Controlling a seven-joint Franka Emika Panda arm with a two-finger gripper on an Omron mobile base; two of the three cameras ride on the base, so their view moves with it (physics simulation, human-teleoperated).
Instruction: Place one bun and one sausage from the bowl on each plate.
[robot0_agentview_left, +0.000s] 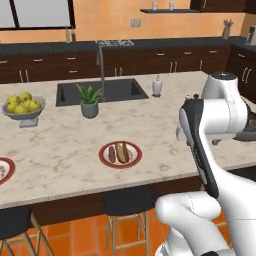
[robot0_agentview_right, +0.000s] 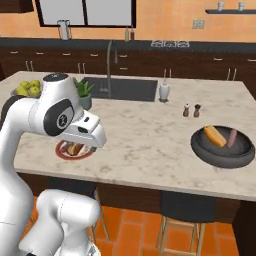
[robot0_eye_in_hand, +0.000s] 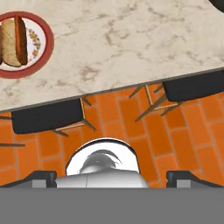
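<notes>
Marbled tabletop (robot0_agentview_right: 150, 140) is carrying, left to right, a red-rimmed plate (robot0_agentview_left: 120, 154) holding a bun (robot0_agentview_left: 122, 152) and a sausage (robot0_agentview_left: 112, 154), then the dark bowl (robot0_agentview_right: 222, 147) holding another bun (robot0_agentview_right: 214, 135) and sausage (robot0_agentview_right: 232, 138). Fingers (robot0_eye_in_hand: 41, 176) are standing wide open, gripping nothing.

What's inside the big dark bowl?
In the dark bowl lie one orange-tan bun and one reddish sausage, side by side. The near rim hides a bit of the bowl's floor, so anything small there can't be seen.
</notes>
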